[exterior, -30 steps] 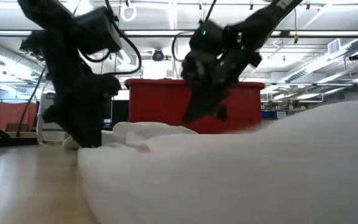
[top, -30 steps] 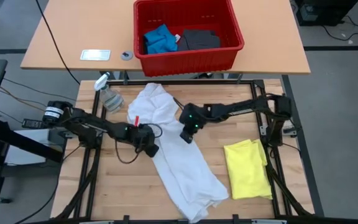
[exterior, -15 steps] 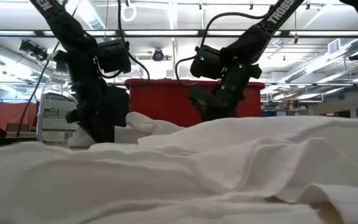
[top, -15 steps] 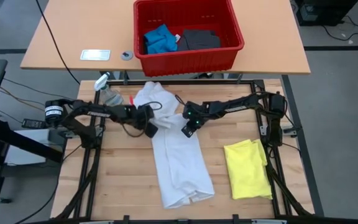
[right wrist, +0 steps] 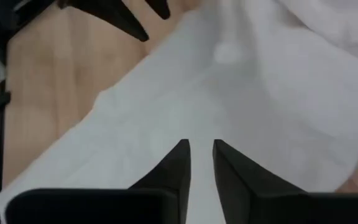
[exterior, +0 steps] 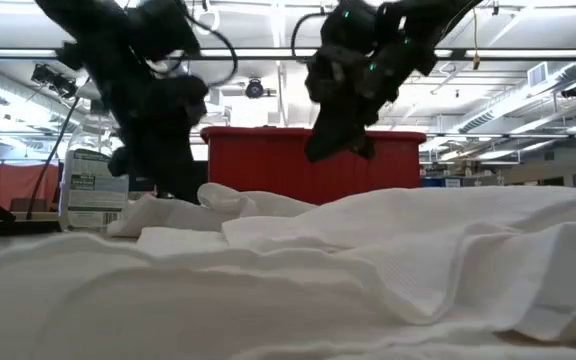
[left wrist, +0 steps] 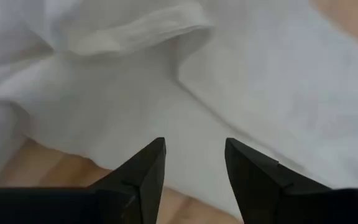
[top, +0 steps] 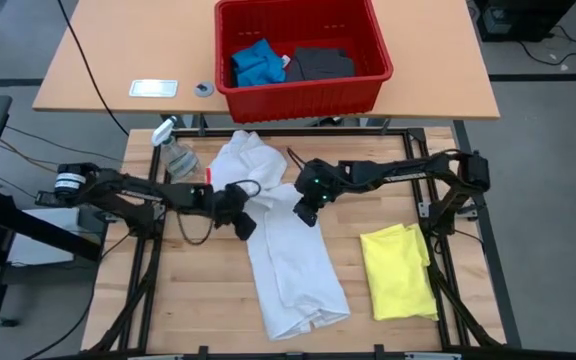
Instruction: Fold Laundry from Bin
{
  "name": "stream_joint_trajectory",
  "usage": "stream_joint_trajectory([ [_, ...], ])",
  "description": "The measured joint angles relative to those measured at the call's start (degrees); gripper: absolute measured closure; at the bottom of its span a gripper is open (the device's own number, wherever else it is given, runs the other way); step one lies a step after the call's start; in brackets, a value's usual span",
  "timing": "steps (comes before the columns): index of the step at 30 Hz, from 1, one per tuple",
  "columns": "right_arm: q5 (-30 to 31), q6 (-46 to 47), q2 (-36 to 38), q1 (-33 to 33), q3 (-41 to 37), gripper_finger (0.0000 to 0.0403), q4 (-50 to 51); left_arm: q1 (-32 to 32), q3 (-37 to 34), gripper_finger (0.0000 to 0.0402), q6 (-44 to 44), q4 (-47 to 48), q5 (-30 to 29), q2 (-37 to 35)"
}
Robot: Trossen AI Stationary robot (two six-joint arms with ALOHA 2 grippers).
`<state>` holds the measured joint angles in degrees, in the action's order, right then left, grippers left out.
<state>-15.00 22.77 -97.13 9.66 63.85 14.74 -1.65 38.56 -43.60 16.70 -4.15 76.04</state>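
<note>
1. The long white cloth shirt (top: 290, 245) lies spread on the pale wooden table (top: 198, 290), its long axis running from the far edge near the bin toward the near edge, slanting slightly right.
2. The left gripper (left wrist: 193, 163) hovers over the shirt's left edge, jaws apart, empty.
3. The right gripper (right wrist: 199, 163) hangs over the shirt's upper right, jaws narrowly parted, seemingly holding nothing.
4. The rectangular red plastic bin (top: 303, 95) holds a blue piece (top: 256, 62) and a dark grey piece (top: 318, 63).
5. A folded yellow T-shirt (top: 402, 270) lies to the right.

I am working in a robotics lab or industrial workspace: long ceiling strip lights (exterior: 528, 95), exposed overhead ducting and shelving fill the far background, while a butcher-block table (top: 198, 290) in a black metal frame (top: 143, 270) stands on grey floor.
</note>
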Motion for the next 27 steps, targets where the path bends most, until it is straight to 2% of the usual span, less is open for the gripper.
stream_joint_trajectory([
  [8, 0.09, -8.77, 3.9, -6.2, 0.0, 0.0288, -1.31, 15.38, -0.08, 0.0232, -6.64, -8.34, -9.7, -2.92],
  [15, 0.05, -13.27, 4.55, -13.4, 0.01, 0.028, -2.18, 27.73, -0.05, 0.0257, -5.91, -21.27, -17.08, 3.03],
  [22, -0.15, -20.87, 4.55, -21.56, 0.01, 0.028, -3.36, 32.12, 0.6, 0.026, -6.51, -36.27, -18.86, 12.97],
  [27, 0.2, -18.41, 4.55, -25.3, 0.01, 0.028, -7.95, 32.55, 6.12, 0.026, -0.92, -36.38, -17.89, 17.24],
])
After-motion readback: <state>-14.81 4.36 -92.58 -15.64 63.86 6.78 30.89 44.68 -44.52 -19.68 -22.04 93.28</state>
